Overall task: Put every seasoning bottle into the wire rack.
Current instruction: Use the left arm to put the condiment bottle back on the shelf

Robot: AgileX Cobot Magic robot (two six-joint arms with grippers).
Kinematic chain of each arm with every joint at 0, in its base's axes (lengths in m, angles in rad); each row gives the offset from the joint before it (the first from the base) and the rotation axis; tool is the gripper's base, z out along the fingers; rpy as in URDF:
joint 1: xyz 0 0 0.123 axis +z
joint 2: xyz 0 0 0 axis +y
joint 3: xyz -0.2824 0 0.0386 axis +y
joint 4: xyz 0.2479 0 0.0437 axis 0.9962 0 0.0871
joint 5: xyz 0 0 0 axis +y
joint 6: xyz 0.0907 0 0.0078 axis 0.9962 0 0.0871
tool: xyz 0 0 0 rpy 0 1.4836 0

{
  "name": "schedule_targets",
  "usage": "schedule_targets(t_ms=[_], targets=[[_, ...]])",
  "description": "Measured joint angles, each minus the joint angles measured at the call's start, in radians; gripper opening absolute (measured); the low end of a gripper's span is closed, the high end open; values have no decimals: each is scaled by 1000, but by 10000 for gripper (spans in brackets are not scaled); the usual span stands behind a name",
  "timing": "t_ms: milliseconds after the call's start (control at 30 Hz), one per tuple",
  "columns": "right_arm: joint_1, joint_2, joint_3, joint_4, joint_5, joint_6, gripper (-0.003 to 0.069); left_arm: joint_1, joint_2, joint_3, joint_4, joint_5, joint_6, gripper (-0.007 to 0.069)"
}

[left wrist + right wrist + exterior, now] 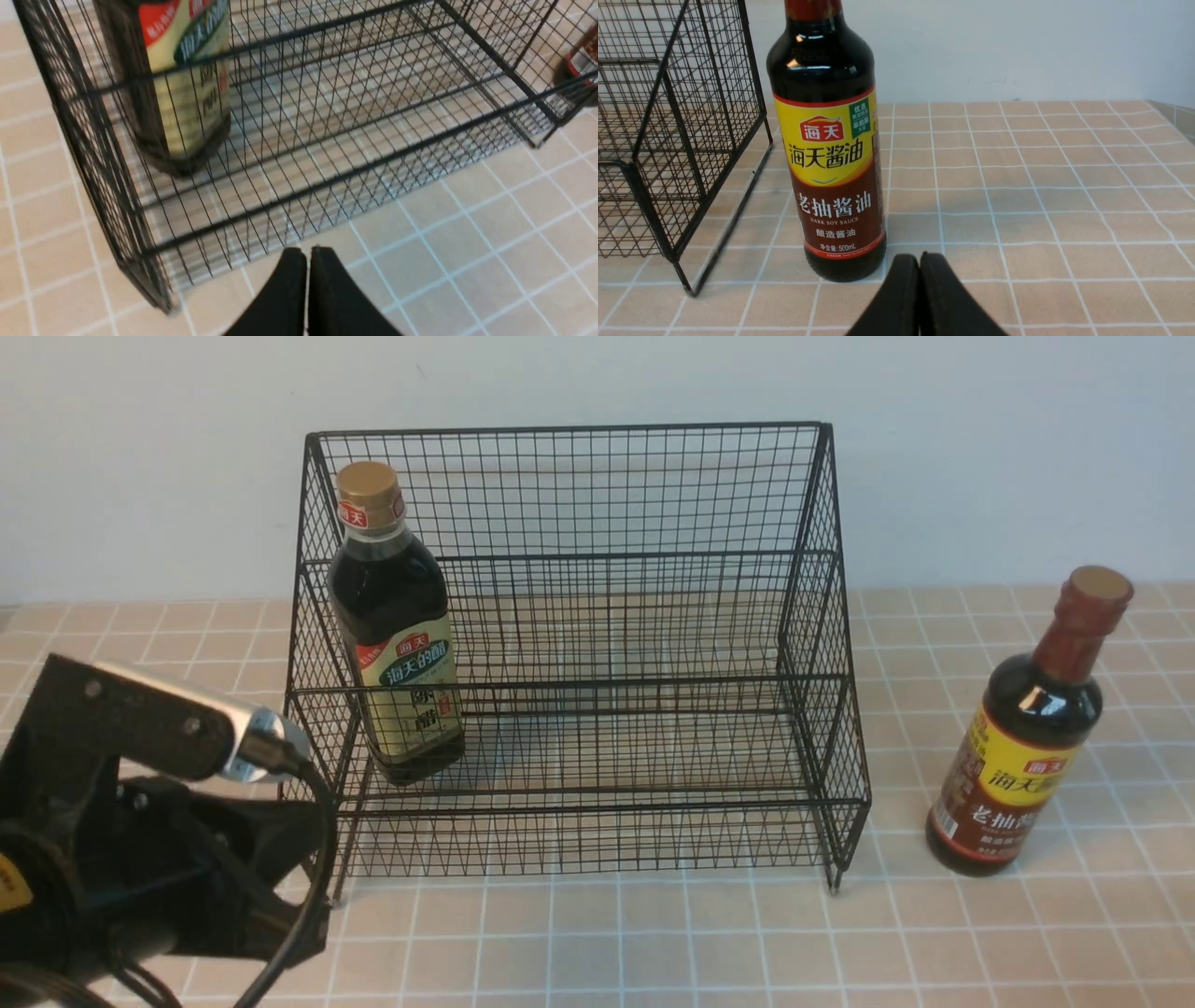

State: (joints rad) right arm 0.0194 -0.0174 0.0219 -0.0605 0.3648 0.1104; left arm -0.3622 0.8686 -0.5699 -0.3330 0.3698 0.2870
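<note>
The black wire rack (pixel 653 495) stands mid-table. Upright in the left end of its lower tier is the squarish gold-capped seasoning bottle (pixel 397 635), seen close in the left wrist view (pixel 187 93) behind the rack's wires (pixel 373 163). The round seasoning bottle with the reddish-brown neck (pixel 1022 737) stands upright on the tiles to the right of the rack, outside it. My left gripper (pixel 307 252) is shut and empty, just in front of the rack's front left corner. My right gripper (pixel 919 259) is shut and empty, low and close before the round bottle (pixel 829 154), beside the rack's side (pixel 682 140).
Beige tiled tabletop (pixel 700 943) with a pale wall behind. My left arm's wrist and cable (pixel 168 821) fill the lower left of the front view, next to the rack's front left foot. The table's right edge shows in the right wrist view (pixel 1171 112).
</note>
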Motion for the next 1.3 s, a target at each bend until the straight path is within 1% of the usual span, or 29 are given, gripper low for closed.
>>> schedule_targets(t_ms=[67, 200, 367, 467, 500, 533, 567, 600, 633, 700, 733, 767, 800, 833, 867, 1000, 1300], targets=[[0, 0, 0, 0, 0, 0, -15, 0, 23, -34, 9, 4, 1, -7], [0, 0, 0, 0, 0, 0, -15, 0, 108, -128, 26, 62, 39, -7], [0, 0, 0, 0, 0, 0, -15, 0, 192, -200, 102, 178, 49, -7], [0, 0, 0, 0, 0, 0, -15, 0, 217, -219, 163, 200, 43, -7], [0, 0, 0, 0, 0, 0, -15, 0, 224, -222, 197, 191, 22, -7], [0, 0, 0, 0, 0, 0, -15, 0, 225, -222, 203, 191, 22, -7], [0, 0, 0, 0, 0, 0, -15, 0, 228, -222, 229, 172, -7, -7], [0, 0, 0, 0, 0, 0, -15, 0, 237, -222, 303, 117, -86, -7], [0, 0, 0, 0, 0, 0, -15, 0, 240, -222, 333, 94, -119, -7], [0, 0, 0, 0, 0, 0, -15, 0, 258, -222, 432, -1, -252, -7], [0, 0, 0, 0, 0, 0, -15, 0, 271, -222, 476, -36, -297, -7], [0, 0, 0, 0, 0, 0, -15, 0, 274, -222, 484, -53, -317, -7], [0, 0, 0, 0, 0, 0, -15, 0, 302, -222, 540, -119, -379, -7], [0, 0, 0, 0, 0, 0, -15, 0, 326, -222, 567, -154, -415, -7], [0, 0, 0, 0, 0, 0, -15, 0, 326, -222, 572, -160, -419, -7], [0, 0, 0, 0, 0, 0, -15, 0, 431, -222, 642, -270, -454, -7], [0, 0, 0, 0, 0, 0, -15, 9, 528, -222, 662, -358, -442, -7]])
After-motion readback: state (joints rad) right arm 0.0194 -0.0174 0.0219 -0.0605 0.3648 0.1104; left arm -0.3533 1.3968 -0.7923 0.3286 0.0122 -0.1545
